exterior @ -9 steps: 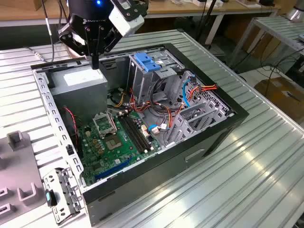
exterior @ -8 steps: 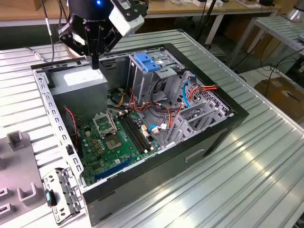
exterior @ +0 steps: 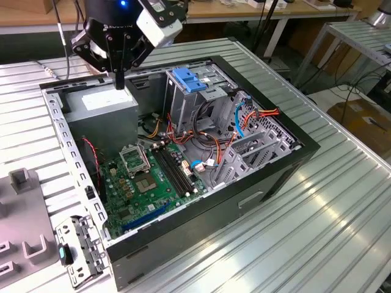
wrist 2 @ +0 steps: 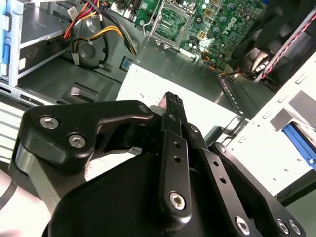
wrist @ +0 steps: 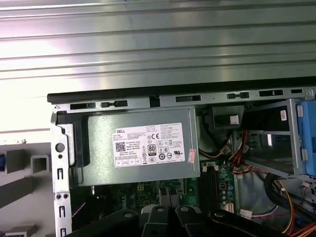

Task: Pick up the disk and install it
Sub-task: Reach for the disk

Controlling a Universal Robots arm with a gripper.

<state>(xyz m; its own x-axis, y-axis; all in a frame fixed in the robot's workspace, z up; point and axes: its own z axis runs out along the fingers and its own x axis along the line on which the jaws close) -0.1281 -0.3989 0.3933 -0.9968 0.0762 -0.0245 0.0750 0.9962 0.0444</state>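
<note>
Outside the case (exterior: 256, 195), the disk (wrist 2: 298, 143) lies well apart from the claw (wrist 2: 172, 101).

Gripper (exterior: 120, 80) vertical (tip down), jaws closed

Bright, even overhead light, glare bands on the ribbed metal table (wrist: 148, 29) beyond the gripper (exterior: 120, 83), shadow pooled inside the computer case (exterior: 183, 235) beneath it, gripper body dark and underlit

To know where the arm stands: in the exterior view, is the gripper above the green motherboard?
No, the gripper hangs over the grey power supply, away from the motherboard.
</note>
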